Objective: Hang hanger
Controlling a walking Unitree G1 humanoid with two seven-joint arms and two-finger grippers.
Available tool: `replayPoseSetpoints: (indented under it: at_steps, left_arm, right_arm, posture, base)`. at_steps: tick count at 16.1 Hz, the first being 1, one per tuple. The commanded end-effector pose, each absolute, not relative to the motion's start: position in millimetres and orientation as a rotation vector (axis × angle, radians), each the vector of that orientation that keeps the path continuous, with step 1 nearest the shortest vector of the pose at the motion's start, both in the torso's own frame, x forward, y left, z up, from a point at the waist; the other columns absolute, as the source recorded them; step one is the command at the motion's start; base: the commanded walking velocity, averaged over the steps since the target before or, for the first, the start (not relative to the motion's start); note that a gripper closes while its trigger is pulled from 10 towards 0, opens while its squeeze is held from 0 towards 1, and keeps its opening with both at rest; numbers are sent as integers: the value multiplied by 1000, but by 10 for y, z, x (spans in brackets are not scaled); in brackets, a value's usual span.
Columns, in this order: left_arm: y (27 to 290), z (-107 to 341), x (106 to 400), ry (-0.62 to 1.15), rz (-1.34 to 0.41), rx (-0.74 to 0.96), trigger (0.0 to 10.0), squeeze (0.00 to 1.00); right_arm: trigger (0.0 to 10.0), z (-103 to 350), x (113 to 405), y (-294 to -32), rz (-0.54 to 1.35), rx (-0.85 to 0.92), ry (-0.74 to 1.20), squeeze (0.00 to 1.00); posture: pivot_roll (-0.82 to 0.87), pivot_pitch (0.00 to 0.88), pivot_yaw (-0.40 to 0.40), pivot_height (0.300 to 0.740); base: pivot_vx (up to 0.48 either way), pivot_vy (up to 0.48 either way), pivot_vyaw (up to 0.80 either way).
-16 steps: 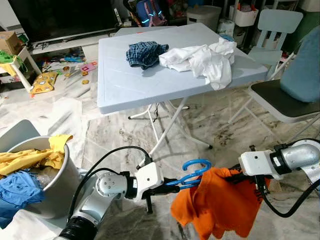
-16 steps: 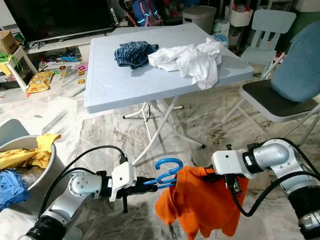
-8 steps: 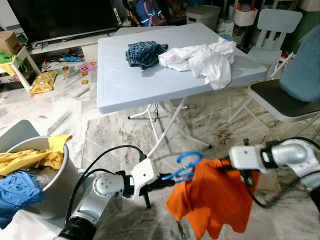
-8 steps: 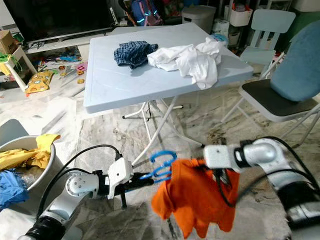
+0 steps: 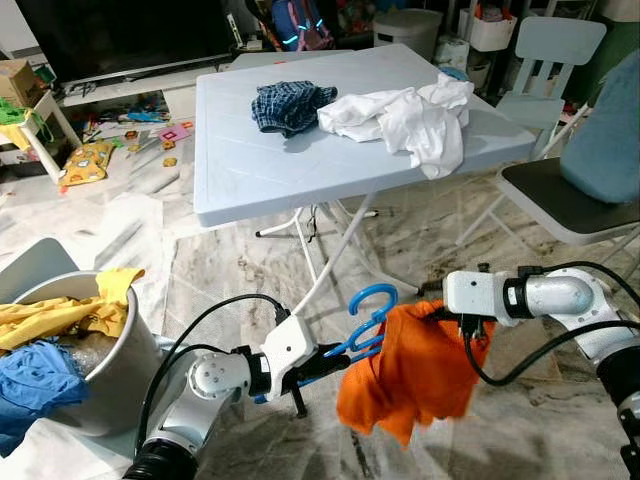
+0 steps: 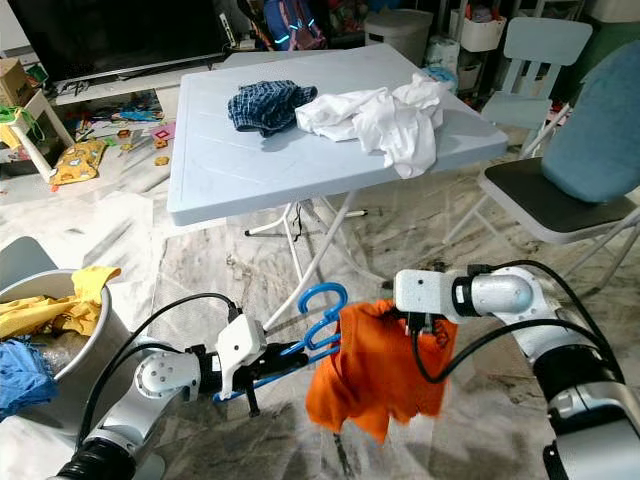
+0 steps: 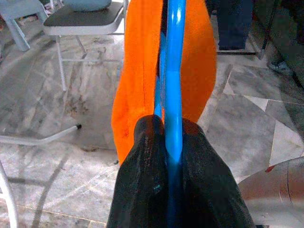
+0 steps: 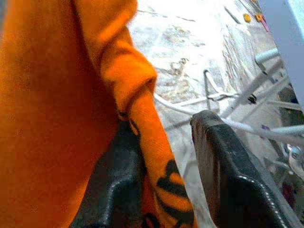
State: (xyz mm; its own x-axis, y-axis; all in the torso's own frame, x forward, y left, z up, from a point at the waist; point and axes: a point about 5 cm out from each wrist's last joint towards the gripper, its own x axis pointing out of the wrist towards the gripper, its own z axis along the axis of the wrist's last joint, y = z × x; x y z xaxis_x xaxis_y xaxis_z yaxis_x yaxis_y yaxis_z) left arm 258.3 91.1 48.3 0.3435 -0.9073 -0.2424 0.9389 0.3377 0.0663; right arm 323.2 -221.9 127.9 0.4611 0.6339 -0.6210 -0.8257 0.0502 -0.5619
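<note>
Orange garment (image 5: 410,375) on the blue hanger (image 5: 365,318), held low over the floor before the counter (image 5: 250,170). Our left tool (image 7: 173,142) clamps the hanger; right tool (image 8: 166,166) is open at the cloth. Dressing looks unfinished; next, seat the shoulder, then hang.

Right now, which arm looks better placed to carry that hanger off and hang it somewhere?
Probably the left. Its end effector is clamped on the blue hanger itself, while the right end effector is open at the edge of the orange shirt.
</note>
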Motion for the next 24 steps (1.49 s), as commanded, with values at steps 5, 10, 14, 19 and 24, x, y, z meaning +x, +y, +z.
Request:
replayPoseSetpoints:
  at_steps: [5, 10, 14, 19, 24]
  left_arm:
    - [940, 522, 2641, 147, -1169, 182, 0, 0]
    - [1007, 523, 2702, 146, -1067, 110, 0, 0]
    - [1002, 528, 2730, 136, -1027, 77, 0, 0]
    - [1054, 624, 2879, 87, -881, -3, 0, 0]
    - [1072, 697, 2964, 54, -820, -30, 0, 0]
  right_arm:
    - [10000, 1407, 3389, -2286, 959, -1098, 179, 1000]
    - [10000, 1425, 3464, -2339, 823, -1082, 170, 1000]
    - [10000, 1424, 3493, -2364, 765, -1070, 166, 1000]
    - [10000, 1391, 3486, -2382, 737, -994, 183, 1000]
    - [10000, 1218, 3356, -2383, 810, -906, 249, 898]
  posture:
    - [-233, 0, 65, 740]
    - [-232, 0, 71, 740]
    - [-231, 0, 70, 740]
    - [-232, 0, 68, 740]
    - [-238, 0, 72, 740]
  base:
    - [0, 0, 0]
    - [0, 0, 0]
    - [0, 0, 0]
    - [0, 0, 0]
    - [0, 0, 0]
